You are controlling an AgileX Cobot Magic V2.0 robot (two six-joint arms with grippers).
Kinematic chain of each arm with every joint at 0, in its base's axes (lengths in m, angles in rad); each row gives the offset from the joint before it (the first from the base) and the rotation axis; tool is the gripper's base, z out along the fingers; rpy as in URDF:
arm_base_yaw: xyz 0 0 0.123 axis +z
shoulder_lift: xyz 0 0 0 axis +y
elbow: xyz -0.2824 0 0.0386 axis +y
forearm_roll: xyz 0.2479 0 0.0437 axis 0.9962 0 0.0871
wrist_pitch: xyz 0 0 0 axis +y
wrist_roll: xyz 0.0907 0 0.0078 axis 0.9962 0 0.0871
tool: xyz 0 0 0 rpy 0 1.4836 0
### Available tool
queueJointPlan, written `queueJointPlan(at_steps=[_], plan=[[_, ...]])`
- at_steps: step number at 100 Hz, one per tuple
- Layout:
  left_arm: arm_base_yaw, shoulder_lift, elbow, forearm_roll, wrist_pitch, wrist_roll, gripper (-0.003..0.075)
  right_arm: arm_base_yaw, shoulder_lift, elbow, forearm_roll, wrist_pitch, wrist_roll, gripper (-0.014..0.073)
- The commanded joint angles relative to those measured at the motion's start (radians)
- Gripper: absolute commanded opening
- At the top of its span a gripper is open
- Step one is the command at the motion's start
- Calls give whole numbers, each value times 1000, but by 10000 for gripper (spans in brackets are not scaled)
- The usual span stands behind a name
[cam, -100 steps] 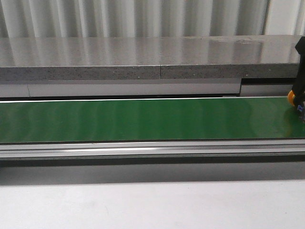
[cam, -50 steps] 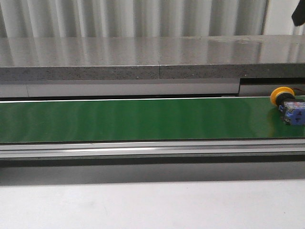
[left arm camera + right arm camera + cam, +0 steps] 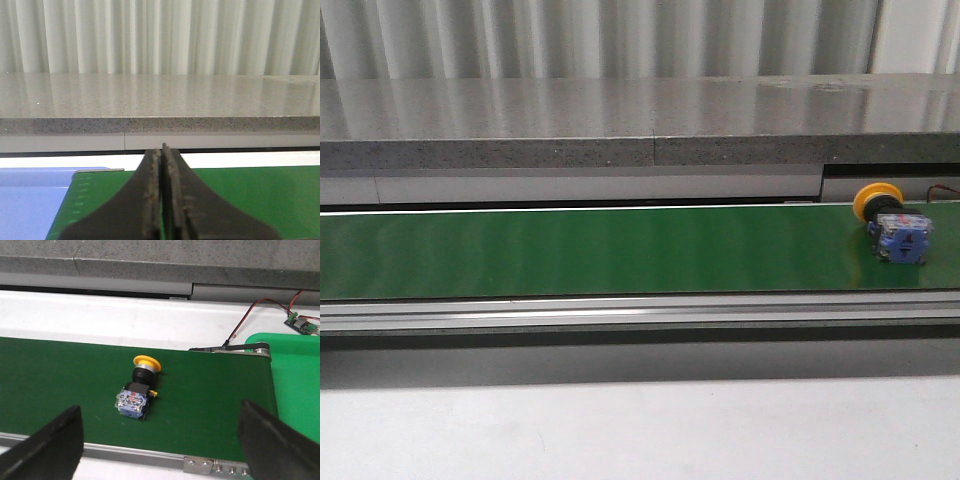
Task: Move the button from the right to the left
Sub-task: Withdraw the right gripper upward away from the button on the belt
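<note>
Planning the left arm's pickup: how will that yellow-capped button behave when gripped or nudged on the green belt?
The button lies on its side, so its round yellow cap may let it roll if nudged. The boxy blue contact block probably resists rolling and offers flat sides for gripping. It looks rigid, likely light plastic.

matt green belt [image 3: 620,250], glossy speckled stone ledge [image 3: 620,110]

Pale pleated curtain [image 3: 620,35] hanging across the back, grey speckled stone counter [image 3: 620,115] catching soft reflections before it, white ledge [image 3: 125,320] running beneath, red and black wires [image 3: 260,310] trailing to a small circuit board [image 3: 302,324].
</note>
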Motion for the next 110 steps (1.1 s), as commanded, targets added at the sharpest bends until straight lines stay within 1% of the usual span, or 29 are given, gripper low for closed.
queueJointPlan(at_steps=[1,12,24,31,50,67,110], plan=[[-5,-34,23,-2,-72,-9,-20,-1,-101,30,21,-71,-9,622],[-5,-34,23,-2,-72,-9,-20,-1,-190,91,21,-72,-8,584],[-5,-34,23,-2,-72,-9,-20,-1,-253,122,20,-74,-8,482],[-5,-34,23,-2,-72,-9,-20,-1,-269,124,20,-70,-8,399],[-5,-34,23,-2,-72,-9,-20,-1,-270,124,20,-62,-8,125],[-5,-34,23,-2,-72,-9,-20,-1,-270,124,20,-58,-8,-67],[-5,-34,23,0,-72,-9,-20,-1,-270,124,20,-58,-8,-67]])
